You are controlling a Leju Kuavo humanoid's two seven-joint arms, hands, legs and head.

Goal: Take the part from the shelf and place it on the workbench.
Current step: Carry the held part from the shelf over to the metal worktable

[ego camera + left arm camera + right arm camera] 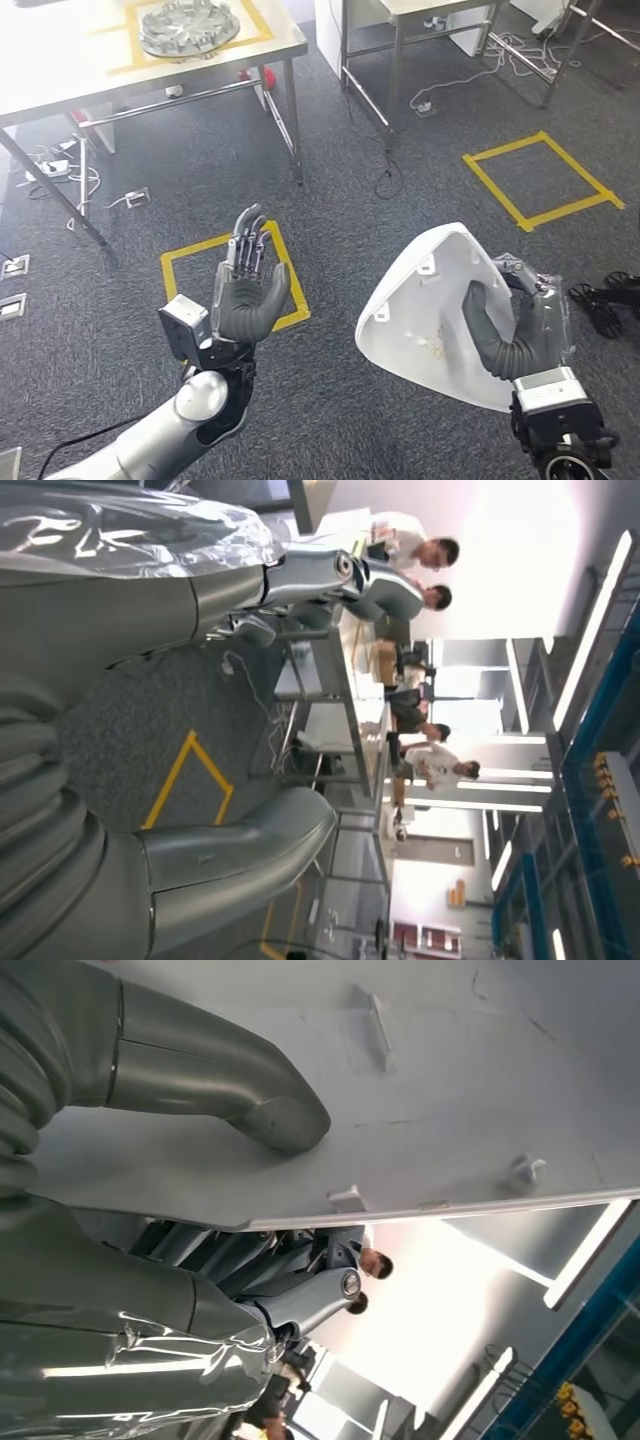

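The right hand (521,325) grips 1 white part (423,310), thumb pressed on its inner face, the shell spreading toward the left hand (245,290). That hand is raised with fingers apart, holding nothing. 2 taped floor squares (540,180) lie beyond the hands.

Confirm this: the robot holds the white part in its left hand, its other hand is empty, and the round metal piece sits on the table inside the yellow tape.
Wrong hand. The head view shows the white part gripped by the right hand, thumb across its inner face; the left hand is the empty one, fingers apart. The round metal piece does sit on the table inside the yellow tape.
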